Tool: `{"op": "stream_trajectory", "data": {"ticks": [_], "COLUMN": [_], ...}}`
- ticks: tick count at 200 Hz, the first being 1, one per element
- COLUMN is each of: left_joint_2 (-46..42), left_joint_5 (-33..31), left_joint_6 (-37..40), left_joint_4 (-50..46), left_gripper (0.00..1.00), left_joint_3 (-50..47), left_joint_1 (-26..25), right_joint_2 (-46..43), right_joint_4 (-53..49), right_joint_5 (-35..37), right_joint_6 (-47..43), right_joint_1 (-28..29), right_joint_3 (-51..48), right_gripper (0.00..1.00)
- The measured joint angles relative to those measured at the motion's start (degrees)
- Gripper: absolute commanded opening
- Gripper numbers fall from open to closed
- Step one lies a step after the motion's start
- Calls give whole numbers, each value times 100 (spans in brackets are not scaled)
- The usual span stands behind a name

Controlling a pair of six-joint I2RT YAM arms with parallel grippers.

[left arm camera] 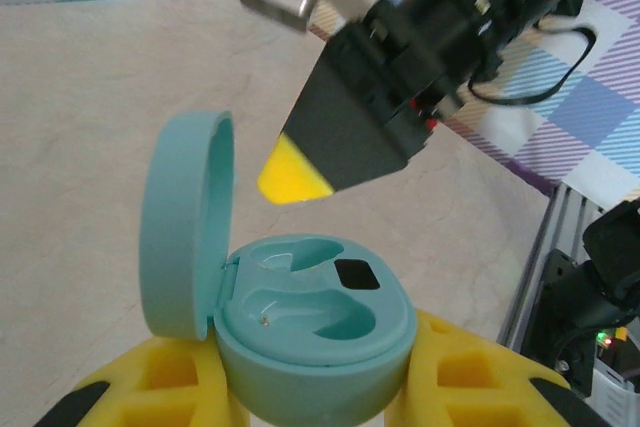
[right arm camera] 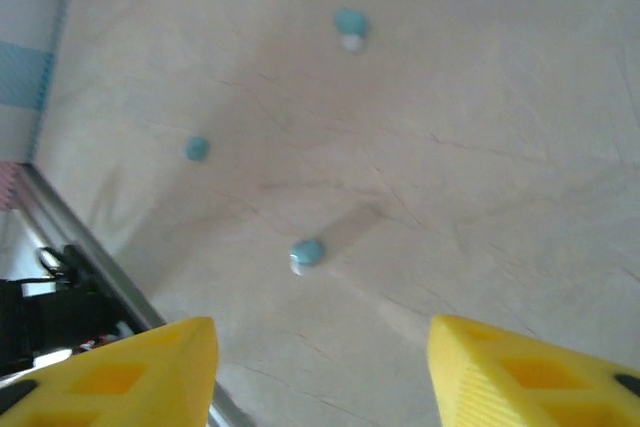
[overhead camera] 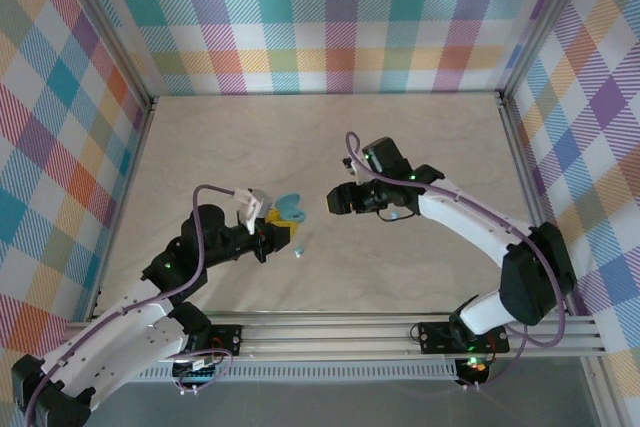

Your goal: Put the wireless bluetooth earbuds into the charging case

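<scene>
Closest in, the left hand (left arm camera: 315, 387) is clamped around the bottom half of the charging case (left arm camera: 315, 332), with a yellow finger on either side. The lid (left arm camera: 185, 222) is flipped open and stands upright on its hinge. Both sockets (left arm camera: 300, 297) are empty. The case looks like smooth matte teal plastic in a rounded pebble shape. It seems stiff, so a firm squeeze there should be fine.

The earbuds (right arm camera: 307, 252) are loose on the worktop (overhead camera: 200, 137), three of them scattered below the right hand (right arm camera: 322, 347) and well apart from each other. That hand's jaws stand apart with nothing between them.

Each bud is a tiny rounded teal blob with a pale tip. My guess is they're near weightless, hard and slick, and happy to roll or squirt out of a pinch. I'd grab gently across the fat rounded body, leaving the tip free so it can drop into its socket the right way round.

The worktop is pale beige with a faint marbled grain, flat and matte. Further back, the walls (overhead camera: 340, 17) are pastel plaid.
</scene>
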Motion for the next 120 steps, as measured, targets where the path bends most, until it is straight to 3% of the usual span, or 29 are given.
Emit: {"op": "stream_trajectory", "data": {"ticks": [33,74,120], "left_joint_2": [-437,-645,-874], "left_joint_5": [-175,-286,-387], "left_joint_6": [52,160,175], "left_joint_4": [-328,-645,-896], "left_gripper": [0,0,0], "left_joint_3": [0,66,107], "left_joint_1": [4,4,4], "right_joint_2": [293,990,1609], "right_joint_4": [-26,-17,-177], "right_joint_5": [614,1189,1639], "right_joint_6": [614,1331,1871], "right_joint_1": [579,1526,2000], "right_joint_3": [-118,-31,452], "right_gripper": [41,23,20]}}
